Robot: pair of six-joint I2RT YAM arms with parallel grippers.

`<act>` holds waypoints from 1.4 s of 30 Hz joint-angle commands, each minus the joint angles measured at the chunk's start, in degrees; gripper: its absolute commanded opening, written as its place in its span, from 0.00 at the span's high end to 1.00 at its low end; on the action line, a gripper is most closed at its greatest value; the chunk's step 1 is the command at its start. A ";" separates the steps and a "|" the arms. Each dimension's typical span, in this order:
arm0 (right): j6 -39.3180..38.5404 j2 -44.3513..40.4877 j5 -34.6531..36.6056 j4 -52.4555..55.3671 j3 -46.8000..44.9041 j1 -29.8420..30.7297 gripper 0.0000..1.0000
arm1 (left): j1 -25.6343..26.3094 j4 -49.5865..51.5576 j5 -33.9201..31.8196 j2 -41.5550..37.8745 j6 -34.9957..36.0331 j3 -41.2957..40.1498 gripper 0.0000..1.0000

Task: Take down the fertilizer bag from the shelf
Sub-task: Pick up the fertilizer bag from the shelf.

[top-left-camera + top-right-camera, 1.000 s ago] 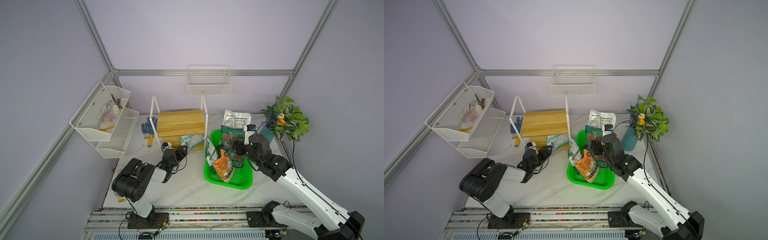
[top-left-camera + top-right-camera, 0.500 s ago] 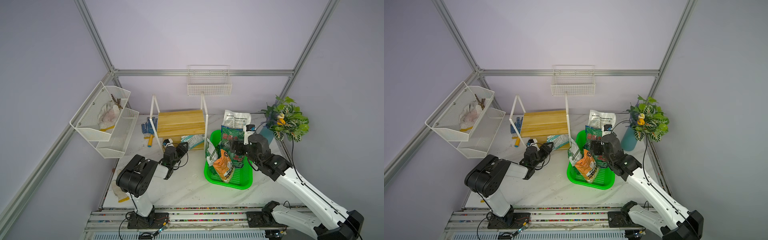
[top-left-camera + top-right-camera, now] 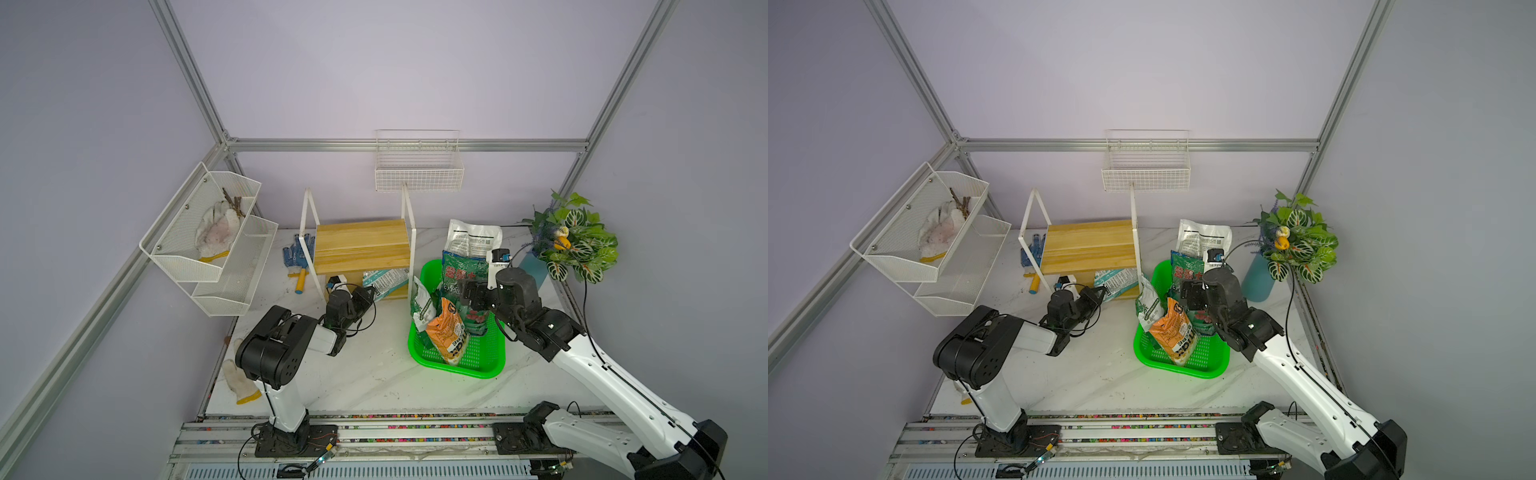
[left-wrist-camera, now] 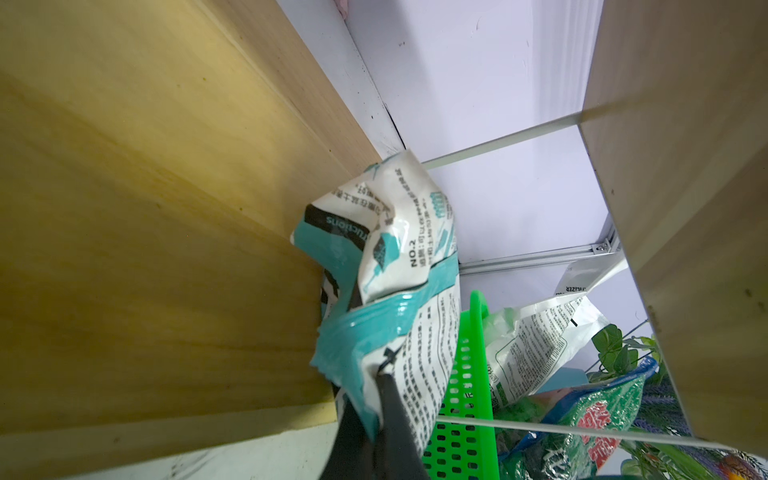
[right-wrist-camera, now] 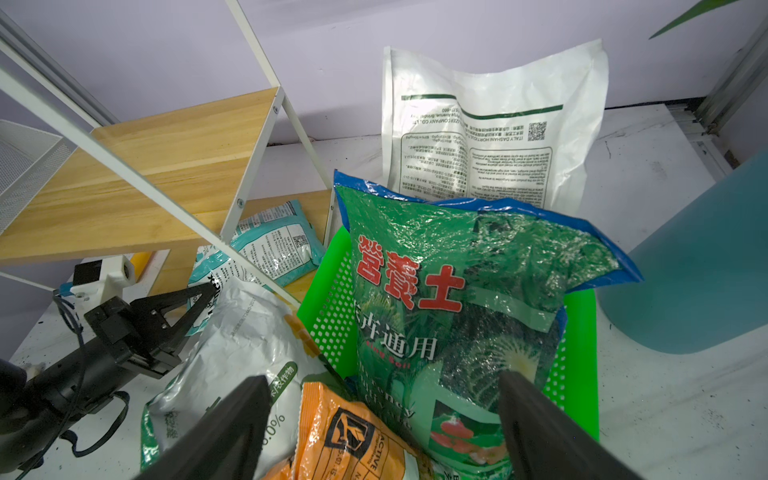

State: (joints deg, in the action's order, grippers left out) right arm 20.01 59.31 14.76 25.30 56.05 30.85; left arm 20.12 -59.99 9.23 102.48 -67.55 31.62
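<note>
The left gripper has its black jaws pinched together on the near corner of the crinkled teal-and-white plastic fertilizer bag. The bag lies on the lower board of the light wooden two-tier shelf with white metal legs, its long axis running from the gripper back into the shelf. The left arm reaches low toward the shelf's front. The right gripper hangs spread wide over the green perforated plastic basket beside the shelf, gripping nothing.
</note>
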 commanded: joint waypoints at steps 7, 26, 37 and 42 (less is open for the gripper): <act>-0.59 -0.06 0.64 0.72 1.96 -0.20 0.09 | -0.34 1.49 2.57 -4.41 1.68 2.80 1.00; 0.29 1.45 -1.00 0.39 3.09 -0.20 0.10 | 2.06 26.62 2.04 -30.38 15.52 -0.82 1.00; 1.17 1.61 -2.09 -0.07 3.10 -0.18 0.10 | 4.31 37.49 -1.73 -41.12 21.16 -0.58 1.00; 1.35 1.00 -1.94 0.19 3.10 -0.23 0.11 | 4.31 34.86 -2.55 -38.45 20.36 -3.12 1.00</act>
State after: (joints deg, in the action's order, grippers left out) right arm 20.67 61.01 12.97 25.34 57.12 30.85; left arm 24.36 -12.75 9.37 64.97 -52.69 30.98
